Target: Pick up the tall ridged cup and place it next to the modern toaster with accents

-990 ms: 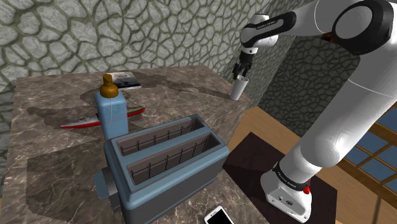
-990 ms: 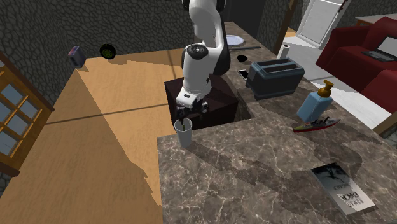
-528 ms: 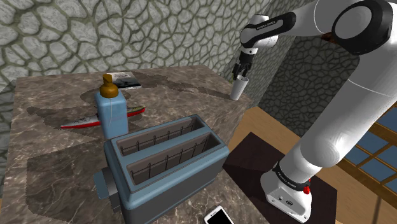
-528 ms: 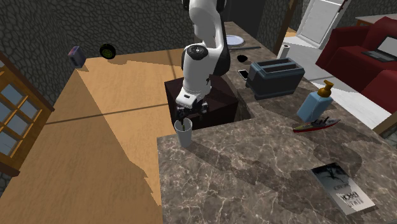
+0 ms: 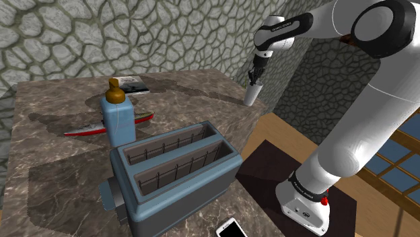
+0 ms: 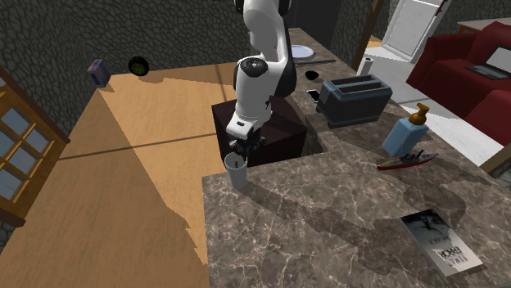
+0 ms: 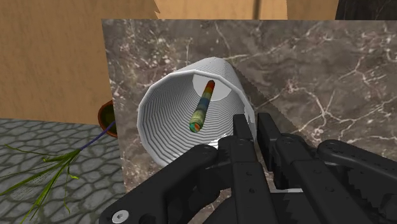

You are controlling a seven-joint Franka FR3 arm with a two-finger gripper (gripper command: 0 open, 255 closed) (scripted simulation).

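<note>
Gripper (image 7: 253,129) has clamped its fingers on one wall of the white ridged cup (image 7: 172,114), which stands directly beneath it on the marble countertop (image 5: 182,101). Grasp apparently secured; lift toward blue toaster (image 5: 176,172) pending.

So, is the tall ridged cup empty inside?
No, the wrist view looks into the ridged cup and shows a rainbow-coloured stick leaning inside it.

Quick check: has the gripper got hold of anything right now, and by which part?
Yes: the gripper is shut on the white ridged cup, pinching its wall at the rim, one finger inside and one outside.
</note>
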